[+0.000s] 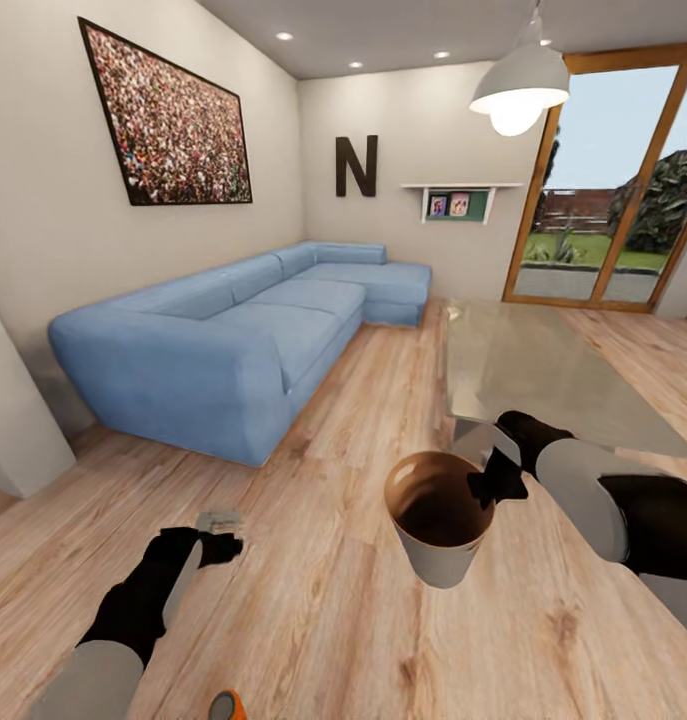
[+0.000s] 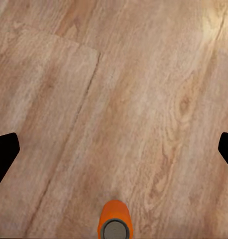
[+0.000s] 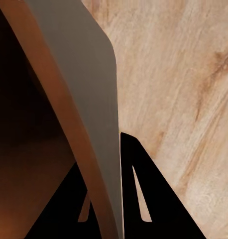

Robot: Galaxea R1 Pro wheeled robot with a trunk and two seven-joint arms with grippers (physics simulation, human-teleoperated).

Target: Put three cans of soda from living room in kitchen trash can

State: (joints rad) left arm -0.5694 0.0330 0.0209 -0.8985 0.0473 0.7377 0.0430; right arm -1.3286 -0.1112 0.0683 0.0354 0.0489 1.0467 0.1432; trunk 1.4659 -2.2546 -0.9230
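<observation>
Orange is what catches me: one soda can [image 2: 114,222] stands upright on the wood floor [image 1: 323,590], just under my left hand [image 1: 219,547], its grey end turned up toward the wrist camera. My left hand is spread wide, a dark fingertip [image 2: 4,152] at either edge of the wrist view and bare plank between them, gripping nothing. I judge it is splayed like that so it can drop around the can once lined up; for now the can sits off toward my wrist, not between the fingers.

My right hand [image 1: 498,480] is clamped on the rim of the trash can [image 1: 438,555], one finger inside against the brown wall and one outside on the pale grey. Held by the rim, the bucket hangs clear of the floor with its mouth up and tipped a little toward me, so a can could go straight in. It looks empty from what I see of the inside.

Ahead of my right hand is the glass tabletop [image 1: 543,370]; beyond my left hand runs the blue sofa [image 1: 243,330]. Two darker cans I cannot place
</observation>
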